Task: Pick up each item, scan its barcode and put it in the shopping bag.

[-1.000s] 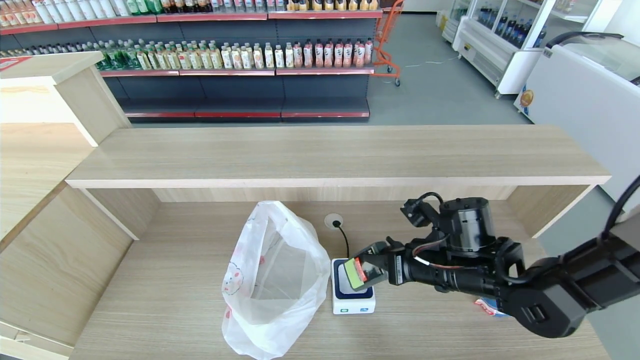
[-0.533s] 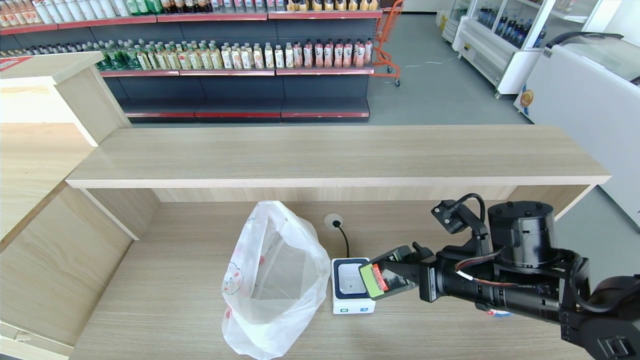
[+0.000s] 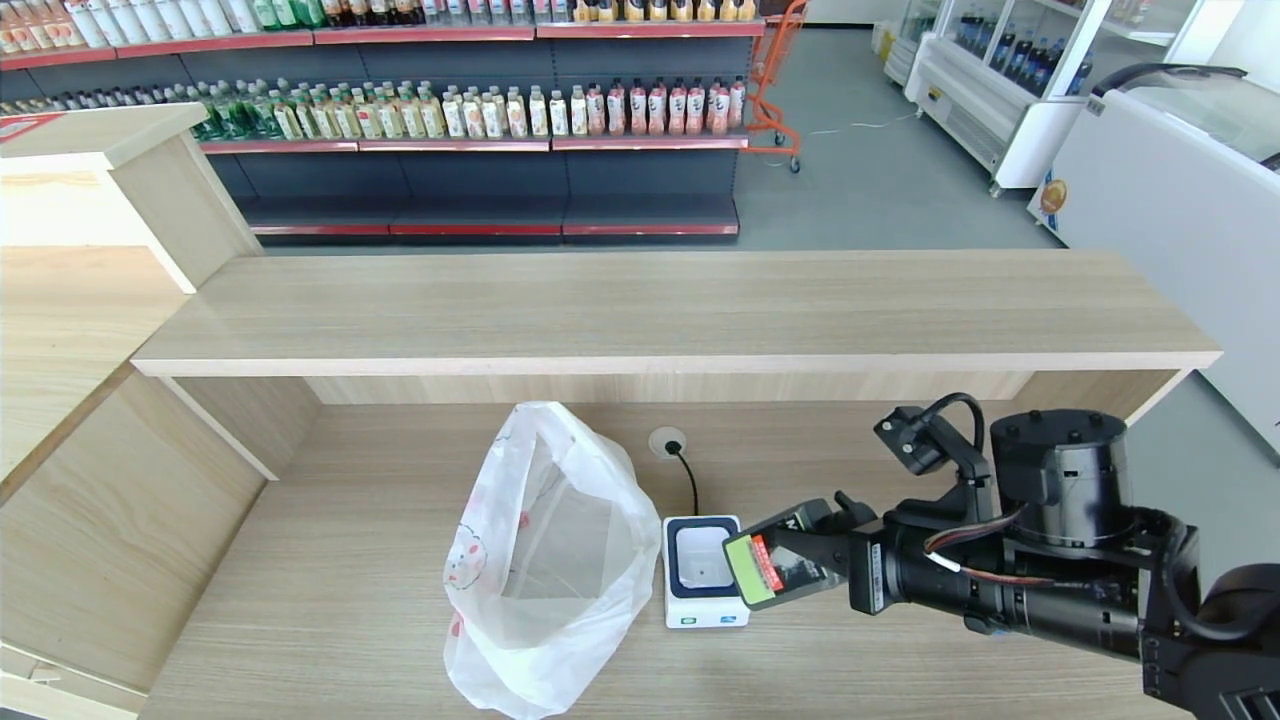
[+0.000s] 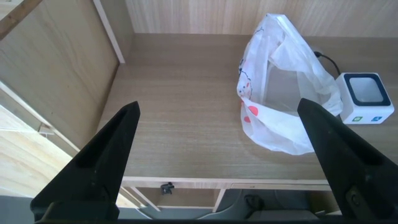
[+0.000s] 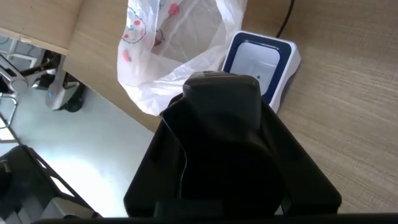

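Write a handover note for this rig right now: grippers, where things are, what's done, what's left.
Right gripper: shut on a small green-and-red item, held beside the scanner at its right edge.
Left gripper: open, empty, raised over the left side of the desk.
Shopping bag: upright, mouth open, just left of the scanner.
Done: item picked up; scan unconfirmed.
Left: scan it if needed, then drop it in the bag.

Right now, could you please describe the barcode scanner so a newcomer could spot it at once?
On the lower wooden counter, look just right of the white shopping bag. The scanner is the small white box with a blue-framed window on top.
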